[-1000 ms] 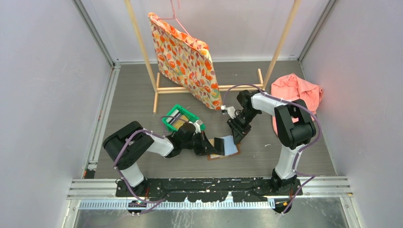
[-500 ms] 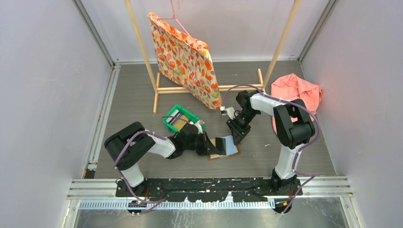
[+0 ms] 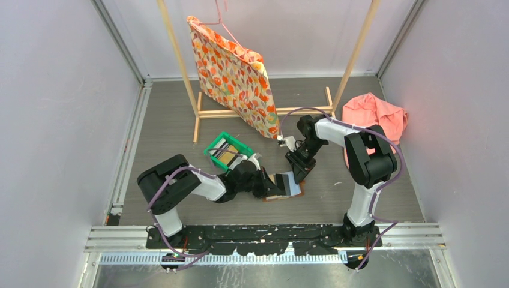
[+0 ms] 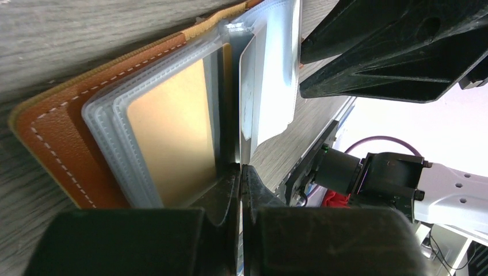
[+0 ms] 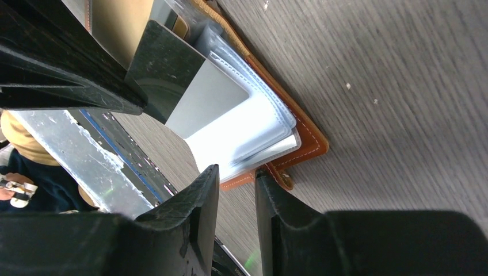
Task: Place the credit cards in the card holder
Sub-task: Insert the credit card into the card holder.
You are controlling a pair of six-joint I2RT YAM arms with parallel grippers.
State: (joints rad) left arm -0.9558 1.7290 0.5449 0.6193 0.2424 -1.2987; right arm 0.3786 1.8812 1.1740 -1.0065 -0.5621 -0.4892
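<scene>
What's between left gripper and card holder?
A black card, pinched in the left gripper, reaches into the card holder's clear sleeves; left wrist view shows it.

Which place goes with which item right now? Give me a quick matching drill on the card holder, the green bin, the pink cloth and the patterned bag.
Items:
1. card holder
2. green bin
3. pink cloth
4. patterned bag

Places:
A. hanging from the wooden rack
B. lying open on the table, clear sleeves fanned
C. heaped at the table's right edge
D. on the table left of the open holder, cards inside

Pairs: 1-B; 2-D; 3-C; 4-A
</scene>
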